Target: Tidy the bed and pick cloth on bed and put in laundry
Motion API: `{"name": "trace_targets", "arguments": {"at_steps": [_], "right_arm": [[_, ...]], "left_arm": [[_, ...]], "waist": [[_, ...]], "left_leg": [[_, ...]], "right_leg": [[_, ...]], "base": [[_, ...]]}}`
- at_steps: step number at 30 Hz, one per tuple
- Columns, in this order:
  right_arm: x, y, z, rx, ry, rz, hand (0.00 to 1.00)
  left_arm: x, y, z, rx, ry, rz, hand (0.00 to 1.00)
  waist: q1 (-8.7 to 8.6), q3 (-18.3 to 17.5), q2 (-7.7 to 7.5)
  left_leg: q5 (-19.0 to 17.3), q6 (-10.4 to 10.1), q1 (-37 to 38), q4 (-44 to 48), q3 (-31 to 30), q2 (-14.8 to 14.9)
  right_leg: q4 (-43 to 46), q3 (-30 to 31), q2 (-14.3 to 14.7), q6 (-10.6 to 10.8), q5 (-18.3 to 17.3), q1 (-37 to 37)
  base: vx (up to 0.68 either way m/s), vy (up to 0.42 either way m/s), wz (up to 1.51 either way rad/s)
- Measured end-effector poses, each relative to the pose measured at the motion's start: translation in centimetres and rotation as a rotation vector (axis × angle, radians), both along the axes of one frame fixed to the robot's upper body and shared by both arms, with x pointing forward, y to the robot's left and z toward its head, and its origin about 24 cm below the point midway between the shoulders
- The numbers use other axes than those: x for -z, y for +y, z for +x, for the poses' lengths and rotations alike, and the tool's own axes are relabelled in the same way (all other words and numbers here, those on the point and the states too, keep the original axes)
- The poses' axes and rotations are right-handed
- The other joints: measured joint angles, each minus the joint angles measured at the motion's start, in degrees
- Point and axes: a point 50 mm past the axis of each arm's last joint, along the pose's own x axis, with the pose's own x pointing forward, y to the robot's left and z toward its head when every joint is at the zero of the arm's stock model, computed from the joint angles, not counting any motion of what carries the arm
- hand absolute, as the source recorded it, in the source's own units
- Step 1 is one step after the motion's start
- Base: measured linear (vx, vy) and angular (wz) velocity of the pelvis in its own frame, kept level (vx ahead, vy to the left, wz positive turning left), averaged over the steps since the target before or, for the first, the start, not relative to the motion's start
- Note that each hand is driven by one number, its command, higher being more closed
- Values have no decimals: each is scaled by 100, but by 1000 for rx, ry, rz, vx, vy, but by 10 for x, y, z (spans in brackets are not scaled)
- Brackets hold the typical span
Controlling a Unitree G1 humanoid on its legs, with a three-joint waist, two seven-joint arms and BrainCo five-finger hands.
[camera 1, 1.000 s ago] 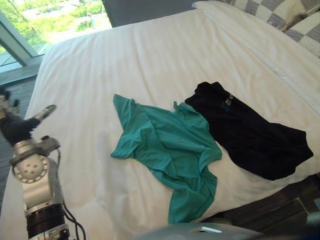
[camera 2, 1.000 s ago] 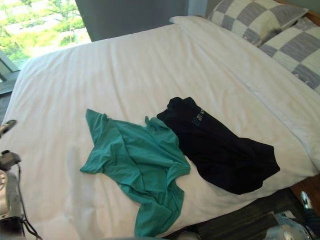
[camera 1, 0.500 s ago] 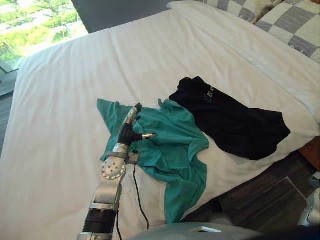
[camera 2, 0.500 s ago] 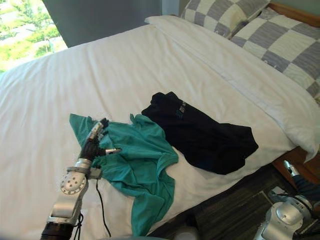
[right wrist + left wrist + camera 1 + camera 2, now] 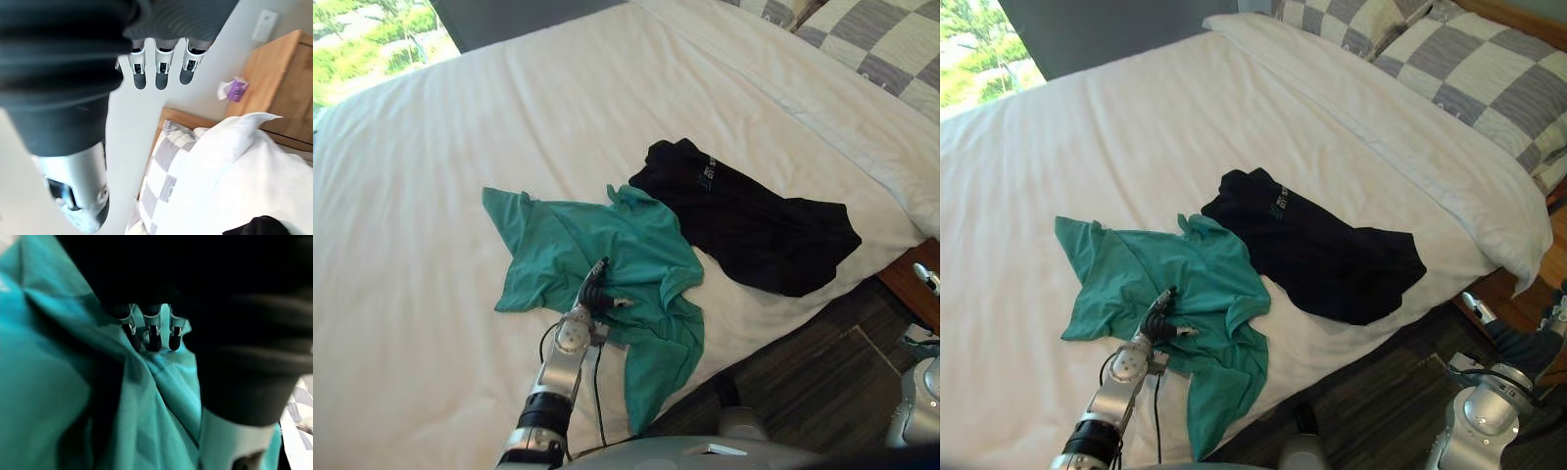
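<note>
A teal shirt (image 5: 607,235) lies crumpled on the white bed (image 5: 509,117) near its front edge, one end hanging over the side. A black shirt (image 5: 744,220) lies spread just to its right, touching it at the collar. My left hand (image 5: 597,294) rests on the lower middle of the teal shirt, open, thumb out to the side. In the left wrist view its fingertips (image 5: 154,338) press into the teal cloth (image 5: 58,396). My right hand (image 5: 161,68) hangs open beside the bed at the right, holding nothing.
Checked grey-and-white pillows (image 5: 1489,69) lie at the head of the bed, at the far right. Dark wood floor (image 5: 822,382) runs along the bed's near side. A wooden nightstand (image 5: 274,83) with a small purple object (image 5: 235,90) stands by the headboard.
My left hand has swung in from the bed's left side and come down onto the teal shirt. The camera has shifted; both shirts lie as before.
</note>
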Motion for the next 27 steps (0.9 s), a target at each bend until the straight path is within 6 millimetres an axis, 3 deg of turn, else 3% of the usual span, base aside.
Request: {"name": "trace_targets", "arguments": {"at_steps": [4,8,13,16,21,27], "right_arm": [[-21,9,21,-84,-122,-7,0],[-33,14,32,-167,-153,-41,0],[-50,18,44,-269,-137,-149,0],[-55,18,52,-290,-101,-212,0],[-51,17,76,-323,35,-294,0],[-32,-3,90,-314,216,-278,0]], "left_arm": [[-3,18,12,-81,-6,7,100],[-10,33,15,-87,-38,66,100],[-15,29,16,1,-76,42,100],[-24,29,9,86,-117,-44,100],[-27,23,-8,151,-161,-229,100],[-20,29,-34,118,-152,-364,100]], "waist": [[109,44,92],[135,61,99],[191,94,80],[237,322,47],[375,620,-33],[482,864,79]], "left_leg": [[-190,-30,-263,303,402,108],[-144,-38,-475,295,523,165],[-26,-33,-608,214,281,161],[70,-7,-554,98,32,122],[127,36,-624,111,-392,13],[354,26,-854,151,-747,-10]], "right_leg": [[148,255,52,-153,-25,-492],[179,227,65,-250,49,-801],[319,-207,5,-238,52,-856],[471,-574,-100,-141,-38,-697],[1028,-1033,-363,-119,-414,-691],[1699,-1612,-630,-174,-955,-723]], "base": [[-89,-20,-44],[7,-20,-13],[80,-11,25],[41,6,45],[30,16,53],[22,-56,52]]}}
